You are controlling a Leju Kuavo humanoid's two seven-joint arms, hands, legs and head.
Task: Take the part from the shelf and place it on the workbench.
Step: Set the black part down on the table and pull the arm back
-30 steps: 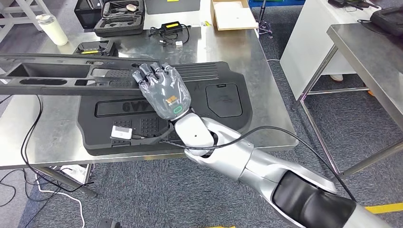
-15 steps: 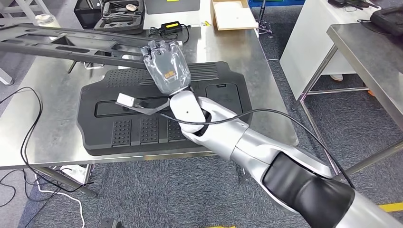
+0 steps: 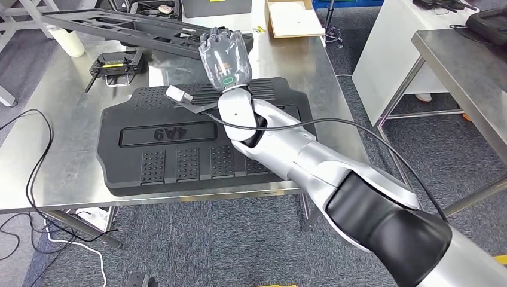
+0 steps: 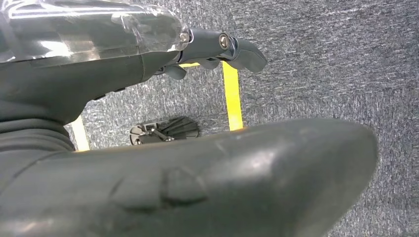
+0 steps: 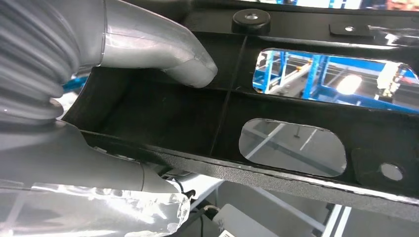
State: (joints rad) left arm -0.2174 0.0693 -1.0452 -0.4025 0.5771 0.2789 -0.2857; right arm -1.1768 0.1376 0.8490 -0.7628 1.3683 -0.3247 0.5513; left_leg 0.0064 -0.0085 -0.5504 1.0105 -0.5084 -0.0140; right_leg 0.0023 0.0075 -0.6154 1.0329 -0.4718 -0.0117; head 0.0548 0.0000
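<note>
Head view, bench edges: right hand [image 3: 223,54] is over the far part of the steel bench [image 3: 66,167], arm reaching in across the near edge and the bench's right half.
Room: large black ribbed plastic panel marked 4A9 [image 3: 179,152] covers most of the bench middle. Bare steel shows along its left side and near edge. Far side carries a black controller [image 3: 116,61], an open black tool case [image 3: 152,15], a black power adapter with cable [image 3: 216,37] and a cardboard box [image 3: 293,21].
Part: long black plastic frame with cut-out slots [image 3: 119,28], tilted, running from the hand towards the far left, above the far-side clutter.
Part look: right wrist view shows matte textured black, rounded oblong openings, a round boss, a shallow channel [image 5: 296,123].
Right hand: closed around the frame's channel rail, thumb [image 5: 163,54] pressed on one side, fingers wrapped under.
Left hand [image 4: 217,49]: hangs over grey carpet with yellow tape, fingers open, holding nothing.
</note>
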